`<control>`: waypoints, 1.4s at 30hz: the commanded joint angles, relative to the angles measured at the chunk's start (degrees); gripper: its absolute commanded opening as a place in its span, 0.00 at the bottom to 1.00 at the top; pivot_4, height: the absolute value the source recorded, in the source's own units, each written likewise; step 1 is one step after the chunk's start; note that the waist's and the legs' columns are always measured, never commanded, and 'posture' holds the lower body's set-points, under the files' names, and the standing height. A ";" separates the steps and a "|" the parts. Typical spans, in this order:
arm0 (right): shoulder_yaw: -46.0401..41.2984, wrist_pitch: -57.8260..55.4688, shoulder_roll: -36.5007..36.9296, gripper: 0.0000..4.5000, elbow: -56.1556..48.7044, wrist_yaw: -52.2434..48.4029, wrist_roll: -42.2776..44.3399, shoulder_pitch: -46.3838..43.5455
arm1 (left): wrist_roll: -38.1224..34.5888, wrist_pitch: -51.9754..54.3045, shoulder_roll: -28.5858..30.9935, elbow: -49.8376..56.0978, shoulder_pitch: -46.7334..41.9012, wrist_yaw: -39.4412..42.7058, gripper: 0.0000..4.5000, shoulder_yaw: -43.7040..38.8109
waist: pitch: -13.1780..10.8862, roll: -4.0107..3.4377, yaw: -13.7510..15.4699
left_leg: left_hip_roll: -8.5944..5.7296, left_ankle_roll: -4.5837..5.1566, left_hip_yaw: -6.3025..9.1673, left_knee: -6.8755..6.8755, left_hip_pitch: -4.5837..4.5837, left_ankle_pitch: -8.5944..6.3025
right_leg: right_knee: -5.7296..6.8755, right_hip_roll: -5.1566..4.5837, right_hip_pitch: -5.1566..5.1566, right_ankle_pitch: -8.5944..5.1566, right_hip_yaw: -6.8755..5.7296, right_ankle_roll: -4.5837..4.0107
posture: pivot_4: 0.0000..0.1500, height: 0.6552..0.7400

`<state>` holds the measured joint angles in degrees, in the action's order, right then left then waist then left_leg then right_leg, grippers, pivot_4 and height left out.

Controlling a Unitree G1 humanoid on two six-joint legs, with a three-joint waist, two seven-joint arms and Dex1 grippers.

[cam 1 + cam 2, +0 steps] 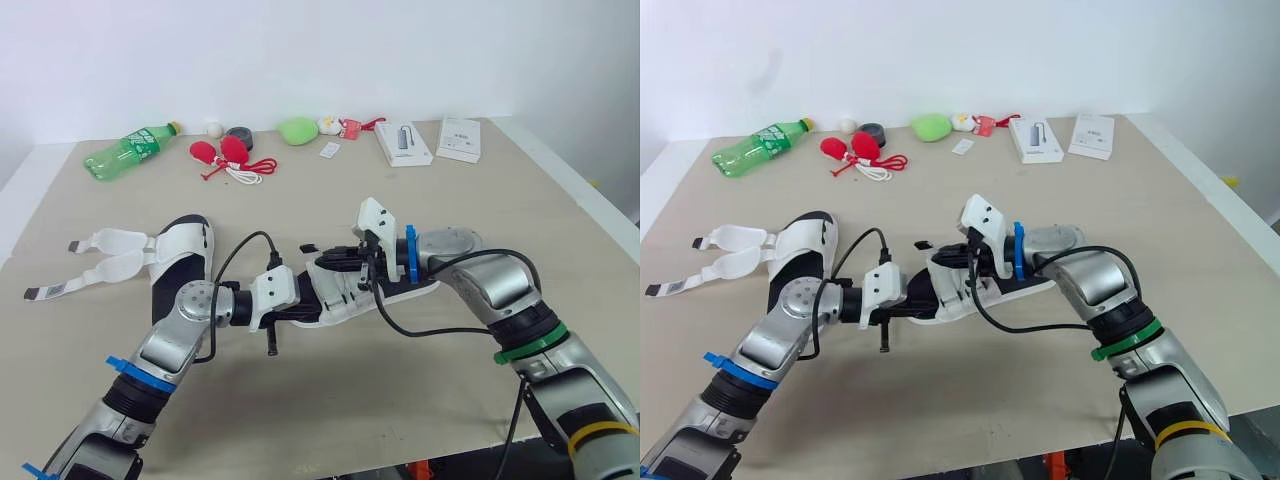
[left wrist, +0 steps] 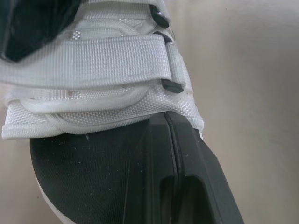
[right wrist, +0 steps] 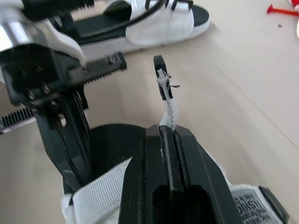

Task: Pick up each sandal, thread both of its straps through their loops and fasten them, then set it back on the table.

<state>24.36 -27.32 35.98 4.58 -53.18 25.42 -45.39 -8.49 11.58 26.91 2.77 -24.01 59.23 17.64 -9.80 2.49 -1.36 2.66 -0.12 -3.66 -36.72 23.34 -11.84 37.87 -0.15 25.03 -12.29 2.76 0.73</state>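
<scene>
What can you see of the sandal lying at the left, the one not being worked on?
The sandal is white with a black footbed, in padded, woven-looking fabric. It lies flat on the tan table, sole down. Both straps are unfastened, splayed leftward on the tabletop, with dark tabs at their tips. The left arm hides its near end.

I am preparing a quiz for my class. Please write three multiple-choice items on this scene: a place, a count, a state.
1. Where on the table lies the green bottle? A far left; B near right edge; C middle.
2. How many white boxes lie at the far right? A one; B two; C four.
3. The right claw is: A open; B shut on a strap; C shut on the bottle.
Key: 1A, it lies at the far left; 2B, two lie side by side; 3B, the strap is pinched between its fingers.
</scene>
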 commanded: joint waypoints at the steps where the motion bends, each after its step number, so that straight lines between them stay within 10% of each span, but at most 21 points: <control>1: -2.91 2.00 0.12 0.02 1.15 -0.33 -4.52 -1.54 | 0.32 -0.19 0.33 0.56 0.58 0.15 0.00 0.37 | 0.00 0.00 0.00 | 0.00 0.00 0.00 0.00 0.00 0.00 | 0.00 0.00 0.00 0.00 0.00 0.00 | 1.00 1.00; 5: -2.57 3.26 -0.34 0.02 2.72 -1.28 -8.18 -1.91 | 0.36 -0.09 0.39 1.16 1.14 -0.16 0.00 0.53 | 0.01 0.00 -0.02 | 0.00 0.00 -0.01 -0.06 -0.03 0.00 | 0.03 0.00 -0.02 0.03 0.01 0.02 | 1.00 1.00; 14: -5.78 9.80 -3.59 0.82 3.00 -0.60 -13.50 -3.87 | 0.28 0.34 0.75 1.91 1.51 -0.44 0.00 0.22 | 0.00 -0.01 -0.02 | 0.00 0.00 -0.05 -0.07 0.00 0.00 | 0.05 0.00 0.01 0.02 0.02 0.02 | 1.00 1.00; 17: -8.05 8.91 -6.36 0.82 0.82 -0.77 -11.57 -5.60 | 0.26 0.36 0.97 2.12 1.67 -0.46 0.00 0.29 | 0.00 -0.01 -0.08 | 0.02 0.00 -0.04 -0.04 0.00 0.00 | 0.05 0.04 0.05 0.02 0.05 0.00 | 1.00 1.00; 26: -5.98 4.41 -9.61 0.02 2.89 -7.05 -11.76 -6.15 | -0.10 0.54 0.79 2.11 1.20 -0.57 0.00 -0.04 | 0.01 -0.01 -0.05 | 0.03 0.00 -0.05 -0.04 0.01 0.00 | 0.09 0.03 0.04 0.00 0.00 -0.03 | 1.00 1.00; 42: 0.63 10.93 -10.43 0.02 20.20 -9.35 -26.67 -12.06 | -0.42 0.16 0.25 1.71 0.82 -1.27 0.00 0.12 | 0.01 -0.01 -0.08 | 0.02 0.00 -0.14 -0.09 -0.02 0.00 | 0.15 0.04 0.05 0.02 0.00 -0.07 | 1.00 1.00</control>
<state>24.89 -18.16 25.51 23.09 -63.29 0.80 -55.88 -8.95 11.70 27.43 3.96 -23.09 57.81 17.52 -9.79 2.48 -1.44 2.68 -0.13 -3.80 -36.82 23.31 -11.83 38.02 -0.11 25.08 -12.27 2.75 0.65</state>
